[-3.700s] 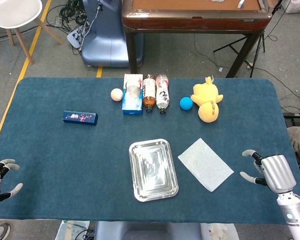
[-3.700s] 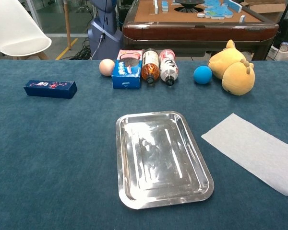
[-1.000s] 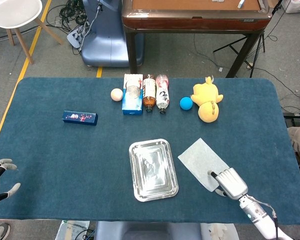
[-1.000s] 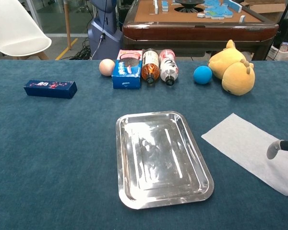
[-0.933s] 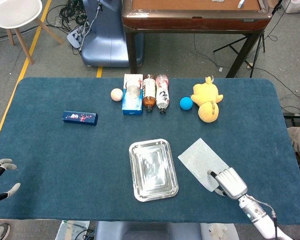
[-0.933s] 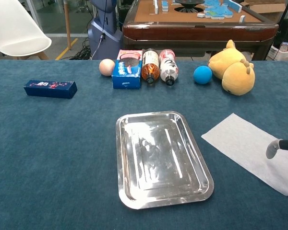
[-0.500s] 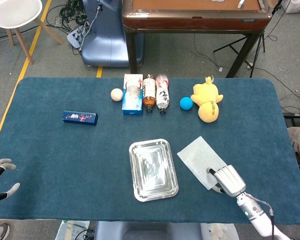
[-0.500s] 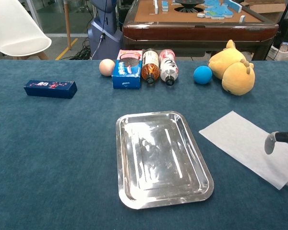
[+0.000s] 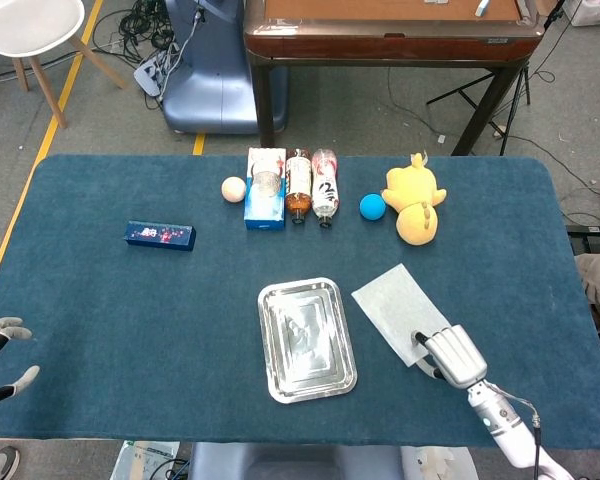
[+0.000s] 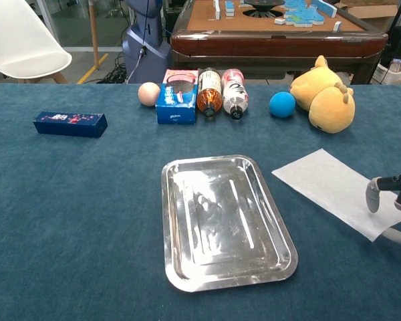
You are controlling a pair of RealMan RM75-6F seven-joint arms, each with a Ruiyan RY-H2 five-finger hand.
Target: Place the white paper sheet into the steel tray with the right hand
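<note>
Now my right hand [image 9: 452,356] pressing fingertips onto the near right corner of the white paper sheet [image 9: 398,309], sheet just right of the steel tray [image 9: 305,339], its near edge raised over the thumb, grip unclear.

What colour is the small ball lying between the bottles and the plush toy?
Bright blue. The small round ball shows best in the chest view, just left of the yellow plush toy.
</note>
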